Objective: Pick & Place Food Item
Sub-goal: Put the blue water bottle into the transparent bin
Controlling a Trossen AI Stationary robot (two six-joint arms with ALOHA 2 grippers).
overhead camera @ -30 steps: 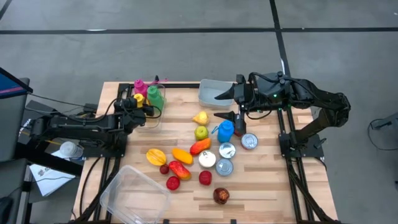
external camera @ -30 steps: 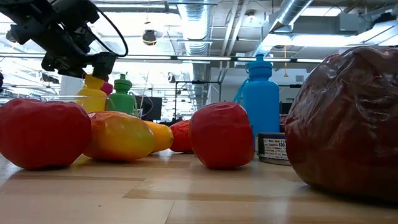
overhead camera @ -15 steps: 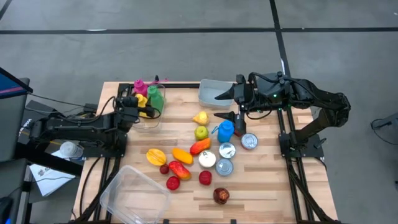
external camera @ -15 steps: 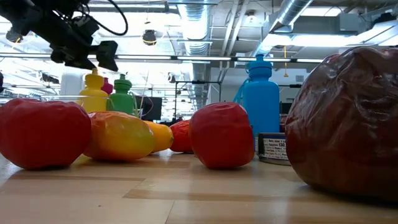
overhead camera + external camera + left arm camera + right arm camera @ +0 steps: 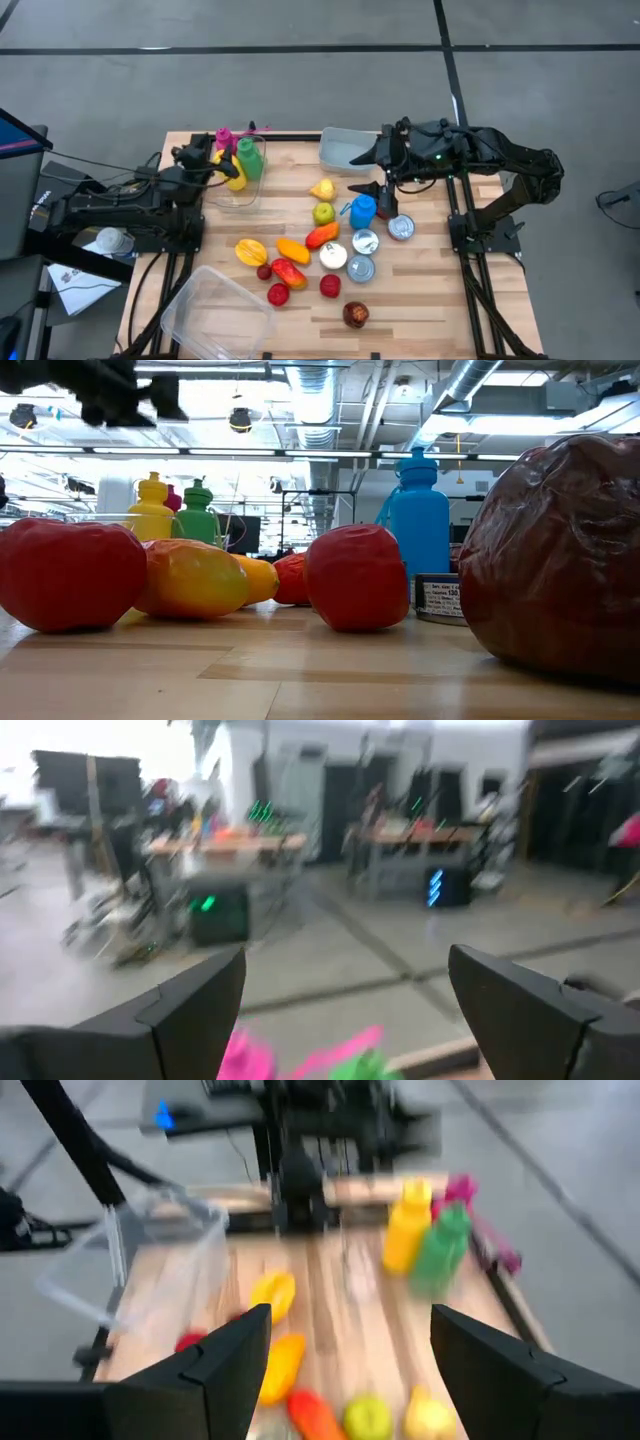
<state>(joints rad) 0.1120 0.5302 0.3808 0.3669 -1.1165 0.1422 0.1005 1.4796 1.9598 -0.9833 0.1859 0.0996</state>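
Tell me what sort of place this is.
Probably a robotics lab or workshop: bare ceiling ducts overhead, workbenches loaded with gear behind, and toy food spread on a wooden table.

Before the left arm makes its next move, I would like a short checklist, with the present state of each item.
1. Left gripper open and holding nothing: ok.
2. Yellow bottle upright inside the clear container: ok.
3. Green bottle upright beside it: ok.
4. Left gripper clear of the bottles: ok; it sits high in the low view.
5. Right gripper open, waiting near the blue bottle: ok.
6. Next item to pick: cannot tell.
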